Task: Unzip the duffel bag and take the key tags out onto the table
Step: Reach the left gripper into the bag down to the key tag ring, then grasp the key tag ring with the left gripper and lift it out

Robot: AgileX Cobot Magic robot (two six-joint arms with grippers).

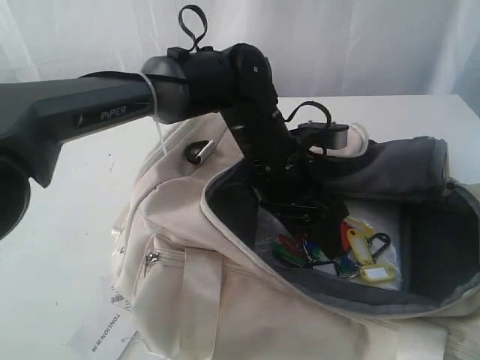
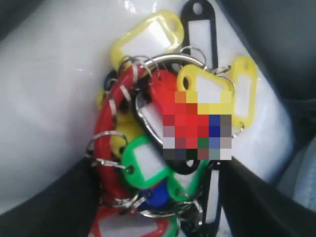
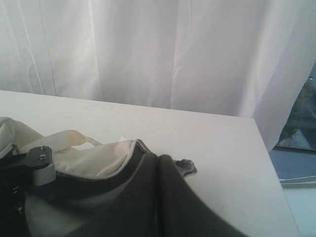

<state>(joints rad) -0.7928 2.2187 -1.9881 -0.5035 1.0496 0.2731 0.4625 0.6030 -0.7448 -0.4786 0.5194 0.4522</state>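
Done unzipping duffel bag (image 1: 225, 307); hovering left end effector (image 1: 298, 217), spread wide, over key tags (image 1: 352, 251). Gotta clamp and lift onto table (image 1: 67, 225).

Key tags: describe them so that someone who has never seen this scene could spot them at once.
Find the cream duffel bag on the white table; its top gapes open onto dark grey lining. Inside lies the bunch of key tags, red, green, blue, yellow and black plastic with white windows on metal rings, the only bright colours.

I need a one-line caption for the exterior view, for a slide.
The open left hand reaches into the unzipped duffel bag, directly over the coloured key tags.
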